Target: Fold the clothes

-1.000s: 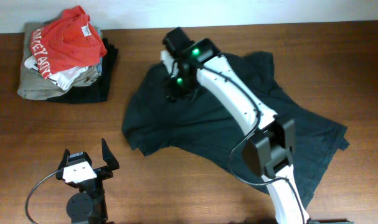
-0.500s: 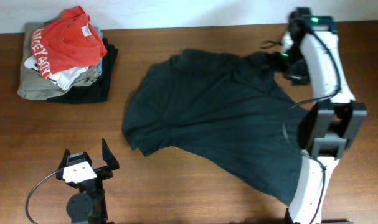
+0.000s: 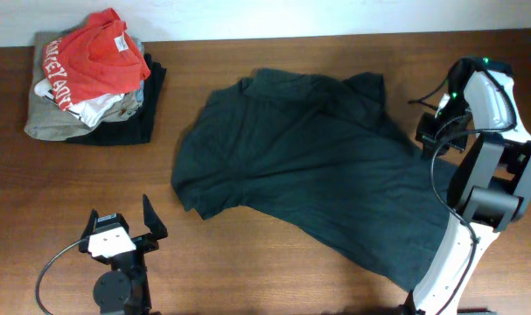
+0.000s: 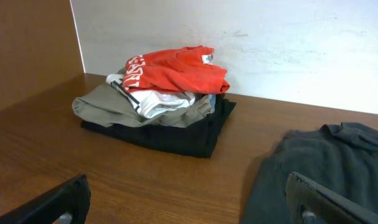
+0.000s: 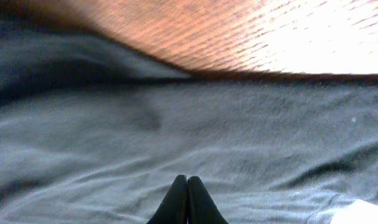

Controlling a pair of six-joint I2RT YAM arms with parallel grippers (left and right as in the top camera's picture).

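Navy-black T-shirt [image 3: 309,166] lay rumpled from table centre toward 3 o'clock. The right gripper [image 5: 187,183], jaws pressed together, sat at its 3 o'clock edge; the left gripper [image 3: 121,219] gaped wide at 7 o'clock. Smoothing first would help folding.

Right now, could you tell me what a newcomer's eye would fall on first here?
A dark T-shirt lies rumpled across the middle of the table. At its far left corner sits a pile of clothes topped by a red shirt. The right gripper, shut, is at the T-shirt's right side; the left gripper stands open.
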